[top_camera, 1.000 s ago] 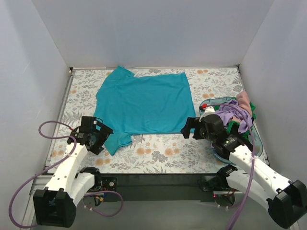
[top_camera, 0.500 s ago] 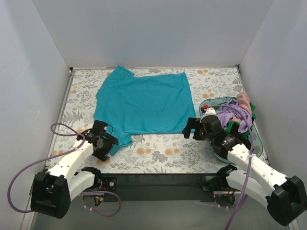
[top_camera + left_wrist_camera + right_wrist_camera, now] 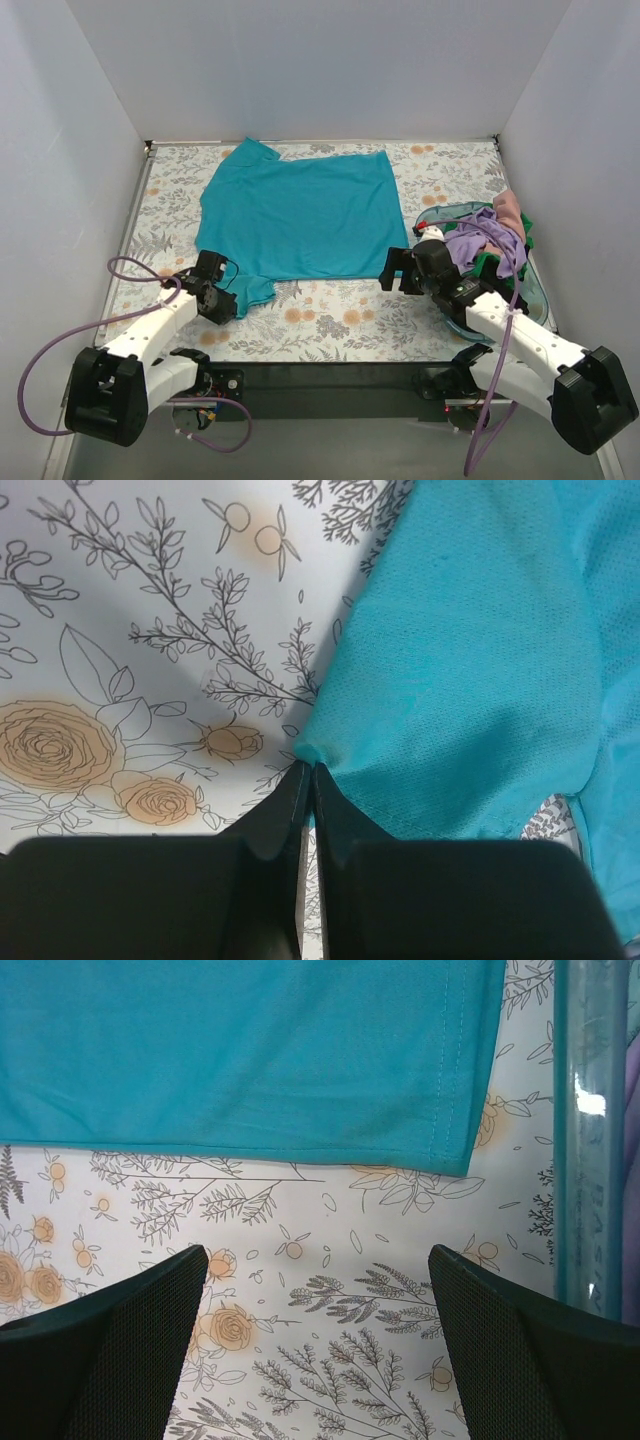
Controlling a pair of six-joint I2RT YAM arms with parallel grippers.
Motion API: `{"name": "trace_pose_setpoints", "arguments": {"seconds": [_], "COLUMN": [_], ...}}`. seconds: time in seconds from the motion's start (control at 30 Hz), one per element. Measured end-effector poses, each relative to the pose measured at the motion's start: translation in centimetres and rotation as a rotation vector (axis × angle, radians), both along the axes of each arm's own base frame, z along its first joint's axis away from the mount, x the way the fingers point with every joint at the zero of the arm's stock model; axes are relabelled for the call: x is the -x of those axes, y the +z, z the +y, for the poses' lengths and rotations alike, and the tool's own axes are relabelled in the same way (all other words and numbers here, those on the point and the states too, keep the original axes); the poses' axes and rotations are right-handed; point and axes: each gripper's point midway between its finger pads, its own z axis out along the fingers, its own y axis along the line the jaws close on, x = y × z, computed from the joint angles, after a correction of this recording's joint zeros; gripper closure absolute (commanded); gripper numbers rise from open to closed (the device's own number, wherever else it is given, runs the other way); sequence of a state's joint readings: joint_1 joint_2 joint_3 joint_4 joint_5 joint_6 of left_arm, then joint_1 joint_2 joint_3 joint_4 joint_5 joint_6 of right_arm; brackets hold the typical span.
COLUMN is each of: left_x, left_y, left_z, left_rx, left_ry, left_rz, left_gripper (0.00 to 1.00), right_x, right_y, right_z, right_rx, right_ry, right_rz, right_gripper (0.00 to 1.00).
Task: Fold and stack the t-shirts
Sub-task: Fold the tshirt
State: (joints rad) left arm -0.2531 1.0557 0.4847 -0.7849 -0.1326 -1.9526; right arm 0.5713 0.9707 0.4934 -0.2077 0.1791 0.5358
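A teal t-shirt (image 3: 300, 215) lies spread flat on the flowered table, its near-left sleeve pointing toward the left arm. My left gripper (image 3: 228, 300) sits low at that sleeve's tip. In the left wrist view its black fingers meet on a small pinch of the teal t-shirt (image 3: 470, 680), so the left gripper (image 3: 308, 770) is shut on the sleeve edge. My right gripper (image 3: 398, 270) hovers open just in front of the shirt's near-right corner. Between the wide-apart fingers of the right gripper (image 3: 318, 1260) only table cloth shows, with the hem of the teal t-shirt (image 3: 240, 1050) beyond them.
A clear bluish basket (image 3: 535, 290) at the right edge holds a heap of purple, green and pink clothes (image 3: 490, 240). Its wall (image 3: 590, 1140) stands close to the right of my right gripper. White walls enclose the table on three sides.
My left gripper went down to the sleeve tip and shut on the fabric. The right arm barely shifted and stayed open.
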Motion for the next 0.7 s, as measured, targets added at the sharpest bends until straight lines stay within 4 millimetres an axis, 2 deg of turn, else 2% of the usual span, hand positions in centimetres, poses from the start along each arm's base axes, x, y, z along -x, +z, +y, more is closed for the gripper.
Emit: {"name": "trace_pose_setpoints", "arguments": {"seconds": [0.17, 0.27, 0.47, 0.7], "left_x": [-0.5, -1.5, -3.7, -5.1], "left_y": [0.4, 1.5, 3.9, 5.2], "left_z": [0.5, 0.5, 0.0, -0.1], "left_rx": [-0.033, -0.038, -0.028, -0.032], "left_ry": [0.005, 0.0, -0.027, -0.044], "left_rz": [-0.018, -0.072, -0.164, -0.207], "left_gripper": [1.0, 1.0, 1.0, 1.0], "right_x": [0.2, 0.0, -1.6, -3.3], "right_y": [-1.4, -2.4, -3.5, -4.6], "right_z": [0.0, -0.1, -0.4, -1.1], "right_rx": [0.026, 0.058, 0.104, 0.138], "right_ry": [-0.004, -0.013, -0.082, -0.18], "right_rz": [0.051, 0.09, 0.11, 0.092], "right_gripper": [0.02, 0.03, 0.11, 0.18]}}
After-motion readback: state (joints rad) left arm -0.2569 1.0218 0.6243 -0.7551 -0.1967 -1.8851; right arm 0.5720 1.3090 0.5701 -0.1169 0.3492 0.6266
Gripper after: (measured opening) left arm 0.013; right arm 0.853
